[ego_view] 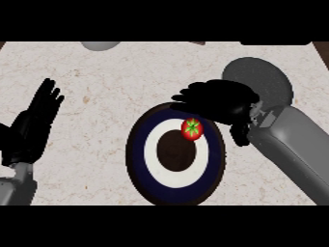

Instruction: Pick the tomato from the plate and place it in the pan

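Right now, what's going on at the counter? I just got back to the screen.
The tomato sits on the plate, on its white ring toward the upper right. The right hand is just above and beside it, fingers pointing left, but I can't tell whether it is touching the tomato. The pan lies beyond the hand, partly hidden by it, with nothing visible in it. The left hand rests open at the left, fingers up.

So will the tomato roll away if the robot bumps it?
Probably, a little. The tomato looks round, so a nudge from the right hand above it could set it rolling across the plate. It looks small and smooth, so it may also slip between fingers.
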